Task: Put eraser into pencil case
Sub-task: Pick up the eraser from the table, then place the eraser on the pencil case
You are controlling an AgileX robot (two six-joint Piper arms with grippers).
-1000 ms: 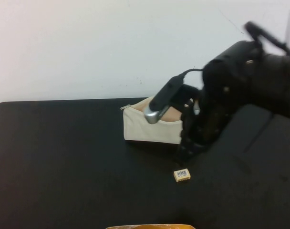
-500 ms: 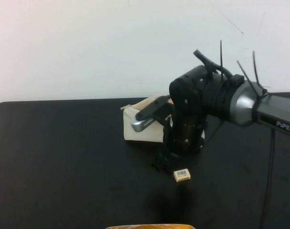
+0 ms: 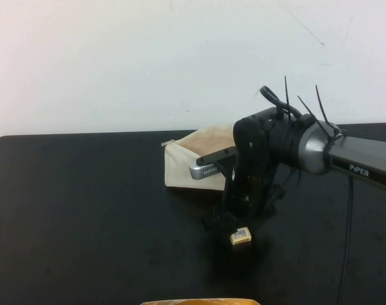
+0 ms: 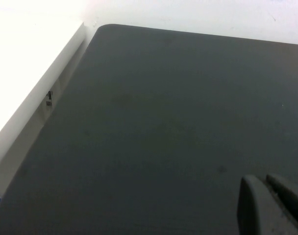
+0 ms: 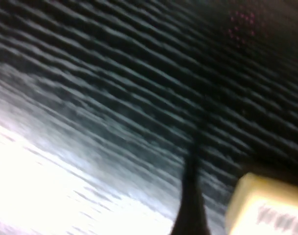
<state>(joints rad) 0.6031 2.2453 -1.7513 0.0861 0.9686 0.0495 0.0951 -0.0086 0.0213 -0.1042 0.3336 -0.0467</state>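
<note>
nearest the camera in the high view, a thin strip of something orange-tan [image 3: 199, 302] peeks over the table's front edge; what it is cannot be told, and it plays no part here. just beyond it the eraser [image 3: 241, 236] lies on the black table [image 3: 85, 210], tipped a little, with the right gripper [image 3: 234, 223] low over it and reaching it from the far side. the right wrist view shows the eraser [image 5: 266, 208] close and off to one side of a dark finger tip [image 5: 190, 205], so the block looks to sit between the two fingers; the fingers are spread, but whether they have any hold on the eraser, i cannot tell. that is the main risk: a tiny block caught off-centre could be nudged along the smooth top, flipped on edge, or pinched by a corner and squirted out. behind the gripper the case [image 3: 196, 166] stands with its mouth up, partly hidden by the arm and wrist camera; a careless lift or swing could clip the soft pouch and knock it over or press its mouth closed, and a small drop target means a late release might miss it. the left gripper [image 4: 274, 205] is parked over bare table well apart from all this, its fingers together and holding nothing.
</note>
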